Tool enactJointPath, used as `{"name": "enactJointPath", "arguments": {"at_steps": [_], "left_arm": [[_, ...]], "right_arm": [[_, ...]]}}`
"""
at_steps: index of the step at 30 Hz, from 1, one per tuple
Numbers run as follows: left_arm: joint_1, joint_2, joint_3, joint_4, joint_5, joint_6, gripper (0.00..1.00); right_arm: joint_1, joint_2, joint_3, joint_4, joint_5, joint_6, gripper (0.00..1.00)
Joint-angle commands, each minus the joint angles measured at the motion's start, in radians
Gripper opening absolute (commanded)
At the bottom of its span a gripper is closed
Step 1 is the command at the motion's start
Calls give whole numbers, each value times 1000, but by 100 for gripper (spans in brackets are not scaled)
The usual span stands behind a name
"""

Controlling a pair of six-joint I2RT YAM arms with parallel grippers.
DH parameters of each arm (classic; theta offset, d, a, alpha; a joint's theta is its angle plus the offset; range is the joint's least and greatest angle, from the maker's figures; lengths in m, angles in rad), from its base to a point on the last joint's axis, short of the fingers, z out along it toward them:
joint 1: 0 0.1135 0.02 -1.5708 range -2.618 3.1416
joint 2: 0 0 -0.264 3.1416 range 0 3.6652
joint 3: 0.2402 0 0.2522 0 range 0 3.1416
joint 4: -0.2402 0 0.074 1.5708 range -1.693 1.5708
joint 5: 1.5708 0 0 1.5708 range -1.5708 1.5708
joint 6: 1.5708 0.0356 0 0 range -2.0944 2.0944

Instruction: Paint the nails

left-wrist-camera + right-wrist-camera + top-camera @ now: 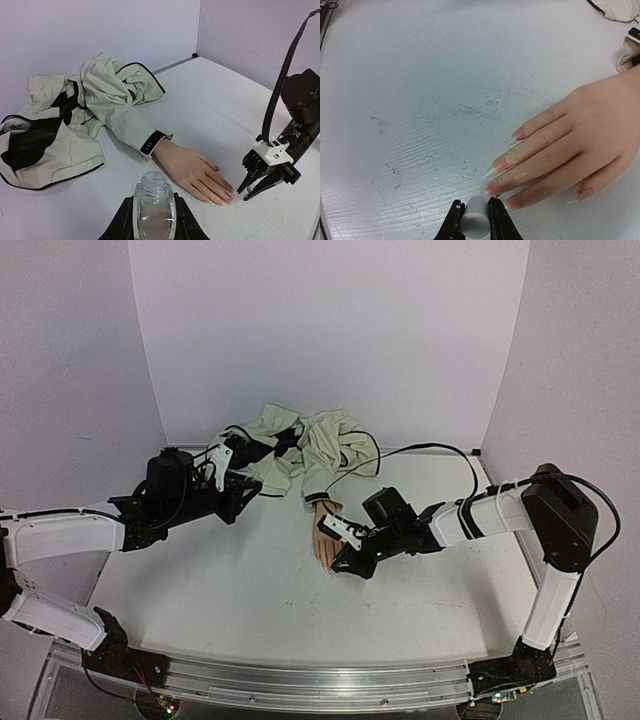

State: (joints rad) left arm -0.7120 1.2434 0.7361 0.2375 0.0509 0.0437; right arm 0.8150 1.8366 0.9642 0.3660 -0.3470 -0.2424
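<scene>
The mannequin hand (pixel 325 535) (pixel 192 172) (pixel 580 135) is lying palm down near the middle of the white surface (pixel 230 590), with its fingers pointing toward the near edge. Its wrist is disappearing into the dark-cuffed sleeve (pixel 152 142) of a cream jacket (pixel 310 445) (pixel 110 95), which is lying crumpled toward the back wall. The nails (pixel 500 164) (pixel 220 200) are showing as long, pointed, clear tips with a pinkish base. They are fanning out over the surface, the thumb's nail being the farthest back in the right wrist view. The right arm (pixel 480 515) is reaching in from the right, and the right jaws are sitting low, just beside the fingertips. They are clamping narrowly on a small white cylinder (pixel 475 220), whose end is lying right next to one of the middle nails. Whether it is touching that nail cannot be told. The left arm (pixel 60 535) is stretching toward the jacket, well apart from the hand. The left jaws are gripping a small clear bottle (pixel 152 205) upright between them. Its threaded neck is standing open, and a little pale residue is showing inside.
</scene>
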Motion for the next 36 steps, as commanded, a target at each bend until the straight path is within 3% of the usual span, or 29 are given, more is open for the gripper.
{"name": "enactJointPath", "arguments": {"at_steps": [1, 11, 18, 36], "left_arm": [[6, -37, 16, 71, 5, -8, 0], [6, -36, 16, 71, 10, -11, 0], [6, -36, 17, 71, 10, -11, 0], [8, -28, 19, 71, 13, -11, 0]], "right_arm": [[9, -29, -4, -22, -20, -3, 0], [13, -71, -24, -14, -50, -12, 0], [14, -124, -62, 74, 11, 17, 0], [14, -38, 5, 75, 64, 19, 0]]}}
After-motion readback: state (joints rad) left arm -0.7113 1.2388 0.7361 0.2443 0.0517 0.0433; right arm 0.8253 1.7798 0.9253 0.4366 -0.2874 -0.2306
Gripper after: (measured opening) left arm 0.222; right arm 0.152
